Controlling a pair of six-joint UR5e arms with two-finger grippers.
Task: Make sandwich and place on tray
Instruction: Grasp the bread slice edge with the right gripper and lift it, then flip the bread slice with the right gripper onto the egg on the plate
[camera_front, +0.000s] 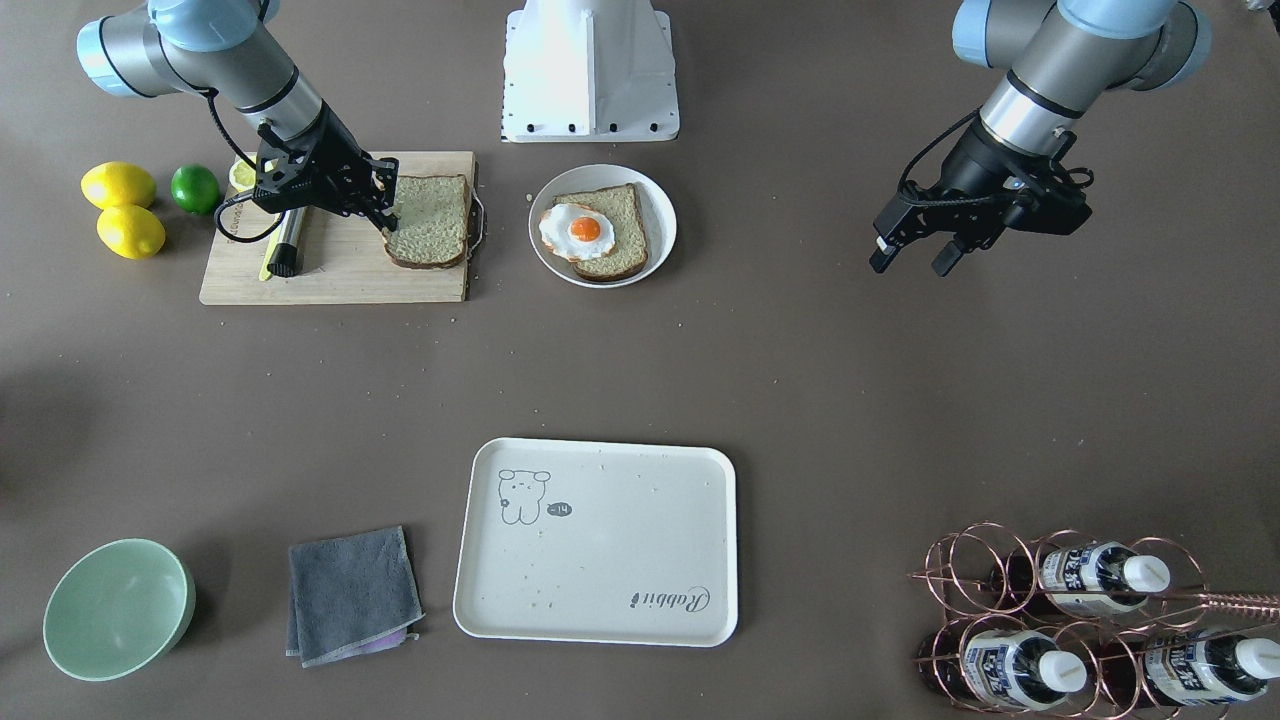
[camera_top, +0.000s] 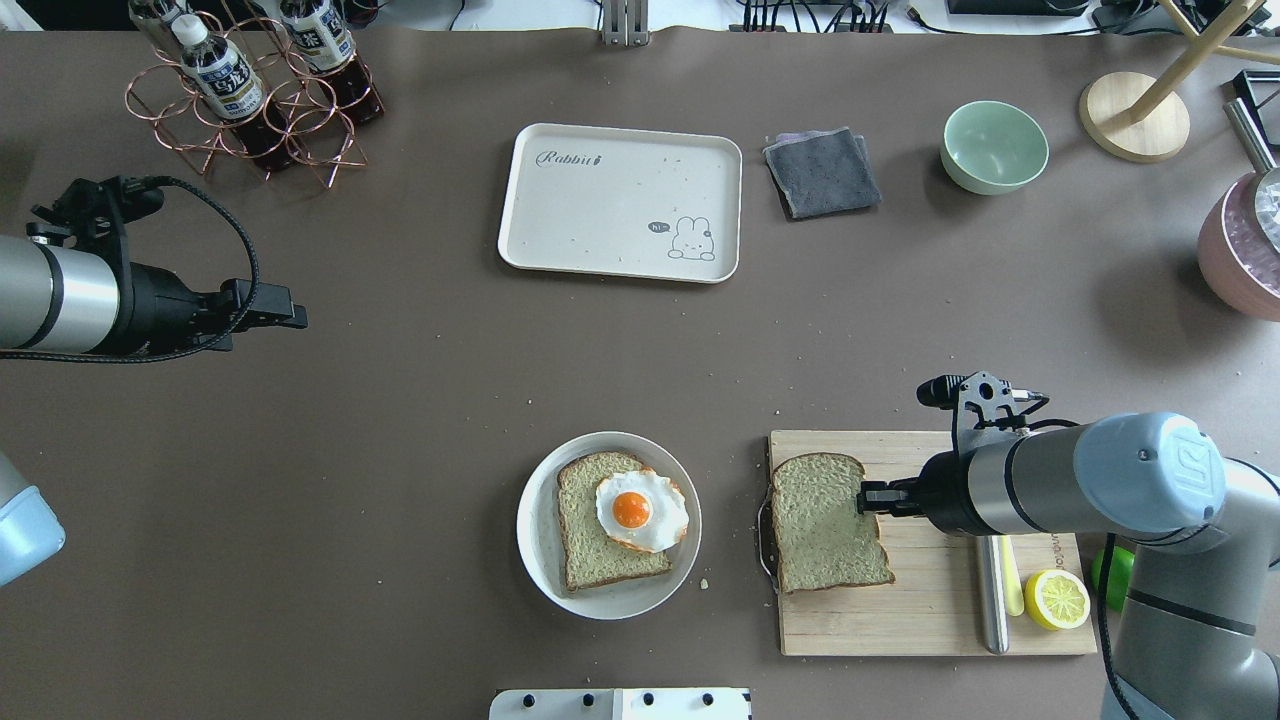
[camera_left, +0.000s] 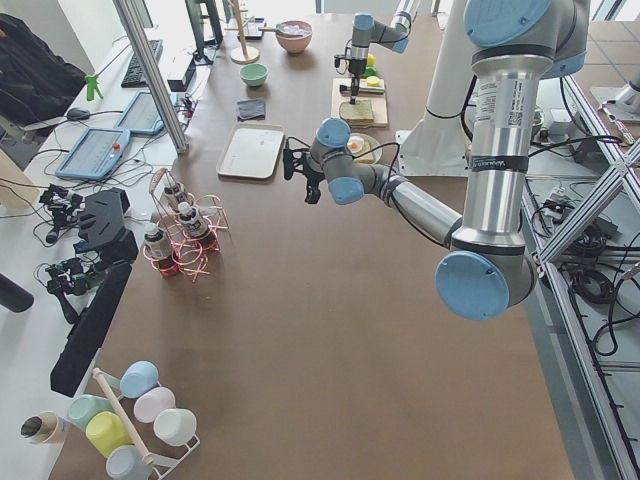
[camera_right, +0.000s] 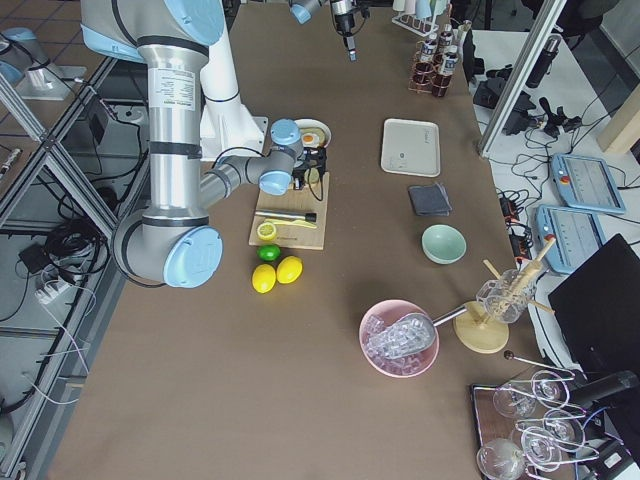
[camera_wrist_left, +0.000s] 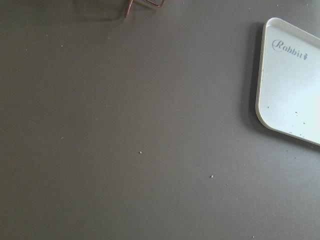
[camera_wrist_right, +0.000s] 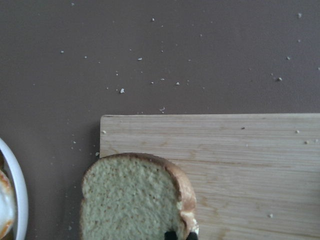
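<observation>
One bread slice is tilted up at one edge on the wooden cutting board. My right gripper is low over the board, its fingers closed on that slice's crust edge; the right wrist view shows the fingertips pinching the crust of the slice. The second slice lies on a round white plate with the fried egg on top. The cream tray, with its "Rabbit" script, holds only crumbs. My left gripper is open and empty above bare table, far from the food.
A knife and a half lemon lie on the board, with two lemons and a lime beside it. A grey cloth, a green bowl and a copper bottle rack flank the tray.
</observation>
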